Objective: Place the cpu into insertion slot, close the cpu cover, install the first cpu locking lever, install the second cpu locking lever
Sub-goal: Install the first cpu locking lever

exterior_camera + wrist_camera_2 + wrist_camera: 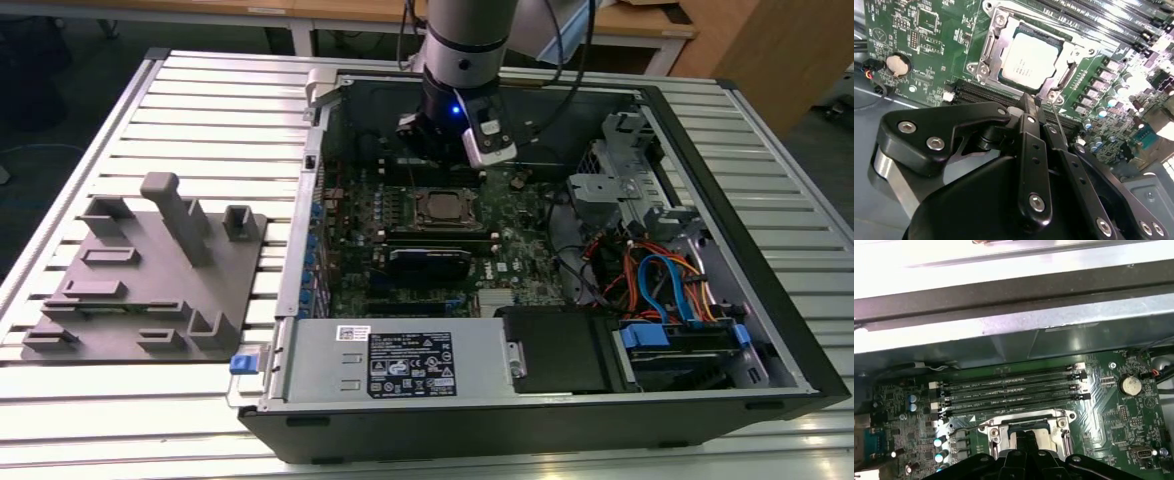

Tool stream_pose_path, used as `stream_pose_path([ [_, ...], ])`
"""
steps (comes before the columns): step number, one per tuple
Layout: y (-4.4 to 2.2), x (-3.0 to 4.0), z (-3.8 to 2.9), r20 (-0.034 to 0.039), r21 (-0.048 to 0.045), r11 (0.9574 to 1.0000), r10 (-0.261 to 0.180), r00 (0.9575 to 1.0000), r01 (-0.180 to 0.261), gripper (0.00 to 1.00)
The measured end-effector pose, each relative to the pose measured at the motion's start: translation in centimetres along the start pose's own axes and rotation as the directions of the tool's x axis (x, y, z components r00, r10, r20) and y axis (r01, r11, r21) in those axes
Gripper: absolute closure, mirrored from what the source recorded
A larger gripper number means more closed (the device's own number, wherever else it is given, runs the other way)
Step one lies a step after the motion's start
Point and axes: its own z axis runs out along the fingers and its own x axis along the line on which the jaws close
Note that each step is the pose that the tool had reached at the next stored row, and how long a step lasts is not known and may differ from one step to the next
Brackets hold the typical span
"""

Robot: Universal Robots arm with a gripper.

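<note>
The cpu (1030,59), a pale silver square, lies seated in the insertion slot (1008,80) on the green board. The cpu cover (990,47), a silver frame, lies flat around it with the chip showing through its window. My gripper (1033,102) hovers at the socket's edge with its black fingers (1027,130) pressed together and nothing between them. A thin wire locking lever (1058,120) stands up right beside the fingers. In the exterior view my gripper (441,165) hangs just behind the socket (441,208). In the first wrist view the gripper (1026,440) covers part of the socket.
The open computer case (747,160) surrounds the board. Long black memory slots (1009,390) run beside the socket, and a black heatsink block (430,262) sits in front of it. A coin battery (896,65) lies nearby. A grey fixture plate (147,270) rests on the exterior view's left.
</note>
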Motion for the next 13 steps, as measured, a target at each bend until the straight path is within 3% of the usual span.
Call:
stream_pose_path([
  [3,-0.01,0.06,0.01,0.0066,-0.0015,0.9999,-0.012,0.9999,0.012,0.9],
  [9,-0.02,0.07,0.01,-0.0054,-0.0029,0.9955,-0.095,0.9955,0.095,0.9],
  [13,-0.06,0.34,0.02,-0.0034,-0.0036,0.9939,-0.11,0.9939,0.11,0.9],
])
